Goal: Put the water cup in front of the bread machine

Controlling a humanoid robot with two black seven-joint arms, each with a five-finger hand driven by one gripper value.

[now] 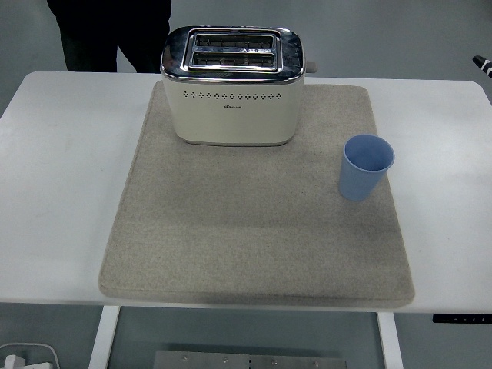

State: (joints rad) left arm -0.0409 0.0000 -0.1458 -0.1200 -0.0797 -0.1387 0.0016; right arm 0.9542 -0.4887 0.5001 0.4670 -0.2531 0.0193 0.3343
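Cup [366,166] stands upright at the mat's [254,238] right edge, well right of the toaster [233,86]. Only a right arm tip [482,63] shows, its fingers impossible to judge. Best grasp it mid-wall from the right, keeping it upright.

Light blue cup [366,166], cream toaster [233,86] with chrome top, beige, perhaps felted mat [254,223], white table [61,169]

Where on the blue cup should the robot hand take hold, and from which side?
Around the blue cup's mid-wall, probably from the right: it stands upright and open-topped on the mat's right part, its right side unobstructed, the toaster well to its left.
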